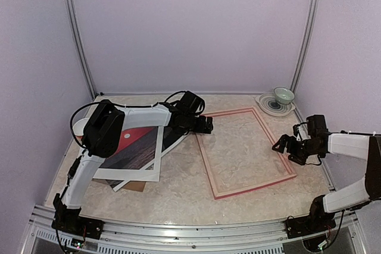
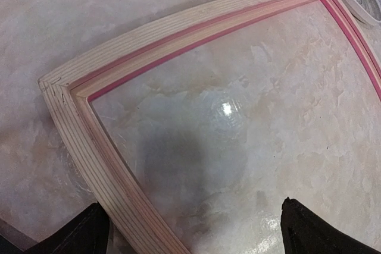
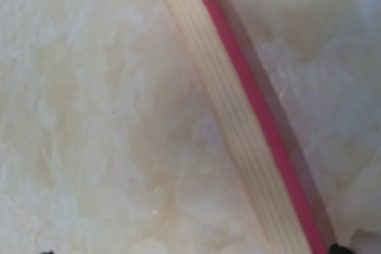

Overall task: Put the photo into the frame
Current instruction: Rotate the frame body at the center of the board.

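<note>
Marbled beige desk [image 1: 178, 188] carries a frame [image 1: 256, 187], pale wood upward; brown board [image 1: 136, 185] left of it, saucer [image 1: 266, 106] beyond.

Frame [image 1: 206, 162] lay flat on the table [image 1: 178, 203], right of centre, photo [image 1: 134, 147] and mat [image 1: 128, 175] lay stacked to its left, backing board [image 1: 136, 186] stuck out beneath the mat's near edge, bowl [image 1: 284, 94] sat on a plate [image 1: 265, 107] behind the frame's far-right corner.
</note>
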Controlling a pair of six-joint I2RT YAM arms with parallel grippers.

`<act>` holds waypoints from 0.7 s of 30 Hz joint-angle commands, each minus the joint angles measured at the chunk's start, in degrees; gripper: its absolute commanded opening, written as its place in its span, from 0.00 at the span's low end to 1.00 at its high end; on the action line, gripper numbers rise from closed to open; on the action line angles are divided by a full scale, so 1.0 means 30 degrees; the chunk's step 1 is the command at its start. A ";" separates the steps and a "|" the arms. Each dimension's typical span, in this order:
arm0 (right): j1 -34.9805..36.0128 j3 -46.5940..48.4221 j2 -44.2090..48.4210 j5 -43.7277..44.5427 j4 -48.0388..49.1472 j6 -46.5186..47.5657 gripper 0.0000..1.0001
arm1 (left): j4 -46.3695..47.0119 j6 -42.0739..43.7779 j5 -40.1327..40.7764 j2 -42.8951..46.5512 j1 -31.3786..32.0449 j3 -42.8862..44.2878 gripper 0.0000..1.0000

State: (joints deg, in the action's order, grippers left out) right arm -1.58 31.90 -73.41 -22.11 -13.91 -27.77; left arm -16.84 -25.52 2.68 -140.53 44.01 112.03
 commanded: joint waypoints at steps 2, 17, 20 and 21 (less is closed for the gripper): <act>0.0487 -0.0533 0.0972 -0.0855 -0.0490 -0.0678 0.99 | 0.0925 0.0080 -0.0775 -0.0471 -0.0049 0.0624 0.99; 0.2252 -0.1200 0.1899 -0.0718 -0.0781 -0.1399 0.99 | 0.1536 0.0156 -0.0989 -0.0705 -0.0219 0.0725 0.99; 0.2604 -0.1251 0.1859 -0.0618 -0.0714 -0.1535 0.99 | 0.1521 0.0142 -0.0951 -0.0706 -0.0298 0.0712 0.99; 0.2696 -0.1298 0.1842 -0.0554 -0.0675 -0.1592 0.99 | 0.1539 0.0114 -0.0940 -0.0728 -0.0334 0.0706 0.99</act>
State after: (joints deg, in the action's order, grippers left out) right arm 4.58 28.93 -68.69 -22.68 -16.43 -31.40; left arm -14.20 -25.47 1.72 -141.43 43.03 112.66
